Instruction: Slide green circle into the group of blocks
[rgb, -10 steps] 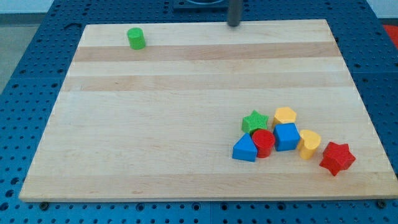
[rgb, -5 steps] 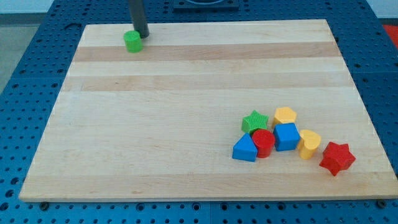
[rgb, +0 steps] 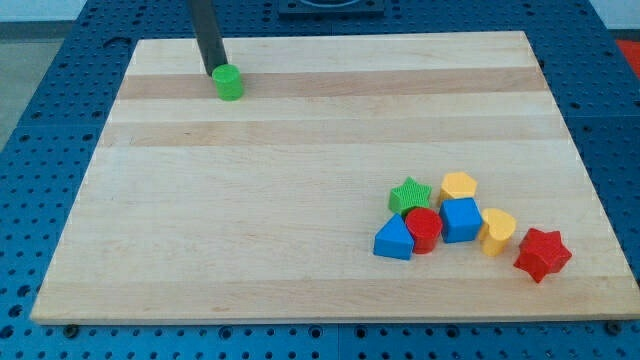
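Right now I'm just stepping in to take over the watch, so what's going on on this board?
My tip is at the upper left of the green circle, right against it or nearly so, near the view's top left of the wooden board. The group sits far off at the view's lower right: green star, yellow hexagon, blue cube, red cylinder, blue triangle, yellow heart and red star. The green circle is not yet with them.

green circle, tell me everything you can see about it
The green circle is a small, upright green cylinder with a flat top, plastic-looking. It stands on the wooden board near the view's top left, far from the group of blocks at lower right. My tip sits right against its upper-left side.
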